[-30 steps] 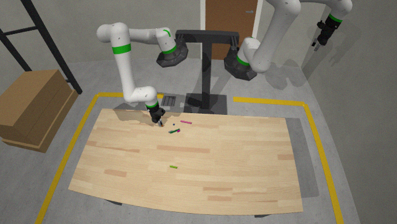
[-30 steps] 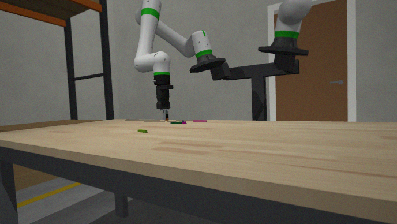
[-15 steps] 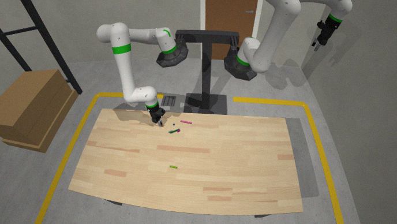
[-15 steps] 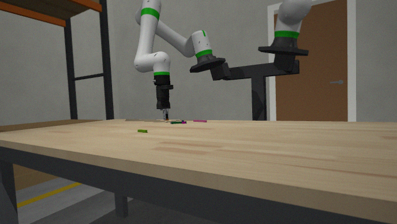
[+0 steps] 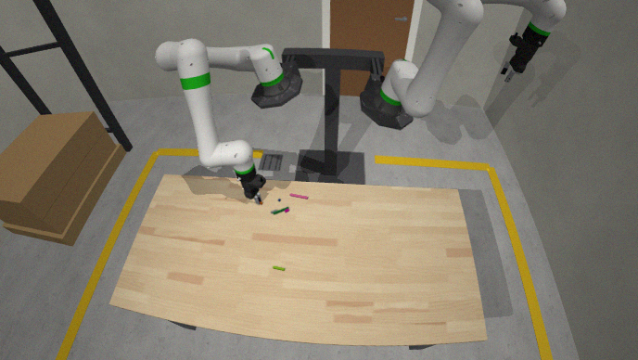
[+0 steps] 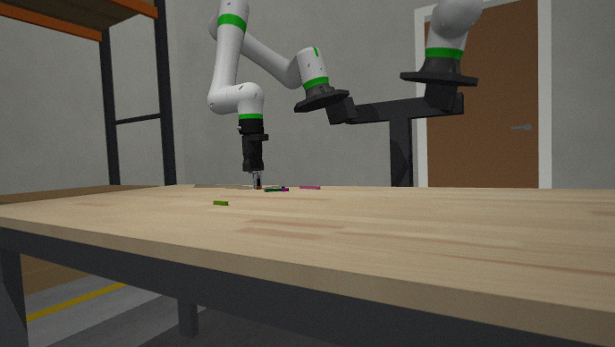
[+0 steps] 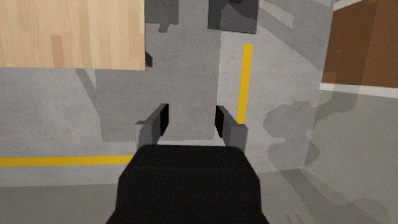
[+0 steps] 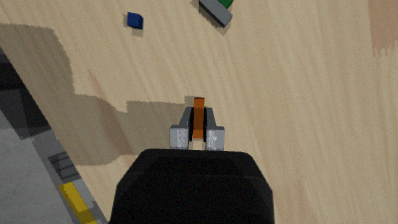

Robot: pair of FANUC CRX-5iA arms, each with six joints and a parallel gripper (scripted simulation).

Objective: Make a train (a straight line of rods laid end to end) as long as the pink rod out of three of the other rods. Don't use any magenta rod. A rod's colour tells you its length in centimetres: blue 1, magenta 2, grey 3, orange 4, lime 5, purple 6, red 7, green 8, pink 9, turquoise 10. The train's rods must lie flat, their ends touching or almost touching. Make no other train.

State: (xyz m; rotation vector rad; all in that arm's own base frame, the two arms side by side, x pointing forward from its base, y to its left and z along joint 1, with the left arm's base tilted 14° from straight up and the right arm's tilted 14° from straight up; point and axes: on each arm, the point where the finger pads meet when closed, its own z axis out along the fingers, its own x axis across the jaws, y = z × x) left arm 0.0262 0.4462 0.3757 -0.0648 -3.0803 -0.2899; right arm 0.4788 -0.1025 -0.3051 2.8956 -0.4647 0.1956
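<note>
In the right wrist view's centre the right gripper [image 5: 259, 201] [image 6: 256, 187] [image 8: 198, 117] grasps the orange rod [image 5: 261, 203] [image 6: 259, 188] [image 8: 199, 117]; a steady, level lift should keep it from slipping. Toward that view's top lie the blue rod [image 8: 135, 20] and grey rod [image 8: 215, 12], worth clearing, while the top view's lower middle offers room around the lime rod [image 5: 278, 268] [image 6: 220, 203], well inside the bench [image 5: 371, 288] [image 6: 402, 232] edge. The left gripper [image 5: 507, 75] [image 7: 192, 114], upper right there, is released.

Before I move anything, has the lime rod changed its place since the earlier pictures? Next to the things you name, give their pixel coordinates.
No, in no direction: the lime rod [image 5: 278, 268] [image 6: 220, 203] keeps the same spot on the table [image 5: 371, 223] [image 6: 402, 241] [image 7: 100, 35] [image 8: 300, 100] in the top view.
</note>
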